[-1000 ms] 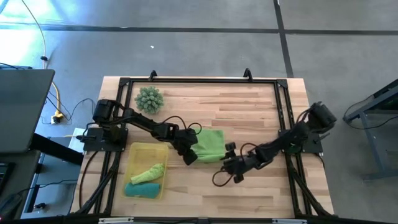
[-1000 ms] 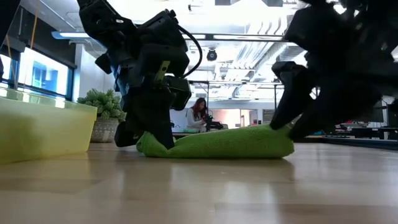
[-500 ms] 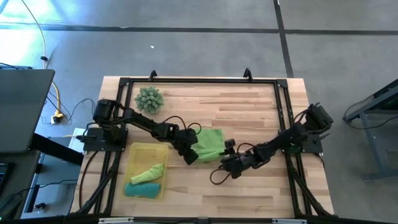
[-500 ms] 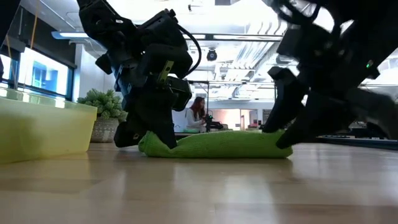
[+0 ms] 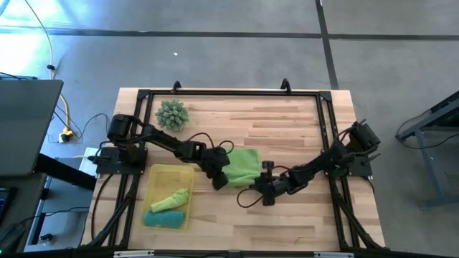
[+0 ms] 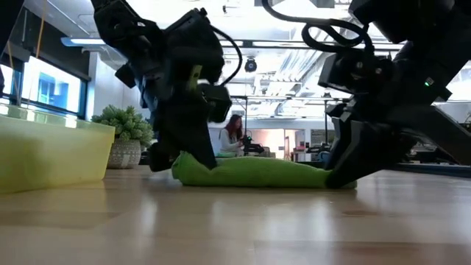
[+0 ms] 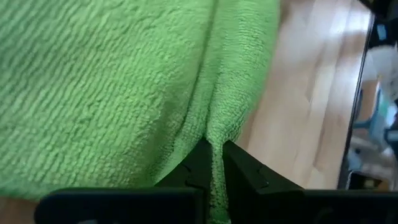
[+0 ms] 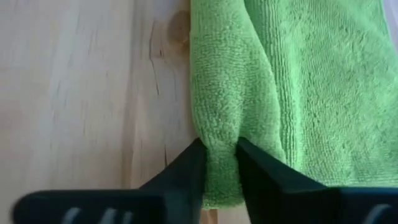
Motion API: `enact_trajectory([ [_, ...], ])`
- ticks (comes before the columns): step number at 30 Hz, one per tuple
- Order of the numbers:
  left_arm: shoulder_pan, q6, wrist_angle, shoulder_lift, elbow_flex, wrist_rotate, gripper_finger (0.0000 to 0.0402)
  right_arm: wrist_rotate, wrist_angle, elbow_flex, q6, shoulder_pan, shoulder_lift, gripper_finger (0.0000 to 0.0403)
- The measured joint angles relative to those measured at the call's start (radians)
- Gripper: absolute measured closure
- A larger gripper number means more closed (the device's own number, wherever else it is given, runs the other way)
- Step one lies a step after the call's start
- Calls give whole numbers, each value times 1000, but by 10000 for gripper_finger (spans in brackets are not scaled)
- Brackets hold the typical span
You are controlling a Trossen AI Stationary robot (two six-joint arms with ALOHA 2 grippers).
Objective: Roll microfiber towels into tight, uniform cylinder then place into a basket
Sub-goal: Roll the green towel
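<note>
A lime green microfiber towel [image 5: 244, 163] lies on the table's middle, its near edge doubled into a thick fold. My left gripper [image 5: 219, 179] is shut on the fold's left end and my right gripper [image 5: 259, 188] is closing on its right end. In the low view the towel [image 6: 257, 172] lies low between the left gripper [image 6: 193, 159] and the right gripper [image 6: 340, 177]. The yellow basket [image 5: 153, 178] at the near left holds a rolled lime towel [image 5: 172, 198] and a teal towel [image 5: 163, 218]. My left gripper [image 7: 214, 150] pinches a raised fold of the towel [image 7: 213, 132] between its two fingers, at the near left corner. The fingers slant down from the left. The rest of the towel lies on the table. My right gripper [image 8: 219, 150] is closing on the thick doubled edge [image 8: 217, 127] with its two fingers, near the towel's near right corner. It slants down from the table's right side. The cloth narrows between the fingers, and the fold lies on the wood.
A spiky pale-green potted plant sits at the far left of the table. A black frame [image 5: 237, 93] runs around the tabletop. Bare wood [image 5: 287, 129] lies beyond and right of the towel. A person shows far back in the room [image 6: 237, 132].
My right gripper has sunk to the table, rolling as it went. Its fingers are closing on the towel's near right end. That end, which stood thick before, now lies lower. My left gripper has kept its hold.
</note>
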Motion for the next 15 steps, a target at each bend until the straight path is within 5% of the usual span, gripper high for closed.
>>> enact_trajectory([
  [6, 0, 198, -6, -45, 1, 0, 353, -12, -5, 0, 54, -1, 0, 394],
  [11, 27, 356, -41, -88, 3, -27, 322, -57, -2, -1, 133, -7, -2, 395],
  [15, 62, 538, -152, -132, 3, -155, 302, -99, 10, -2, 204, -20, -3, 398],
])
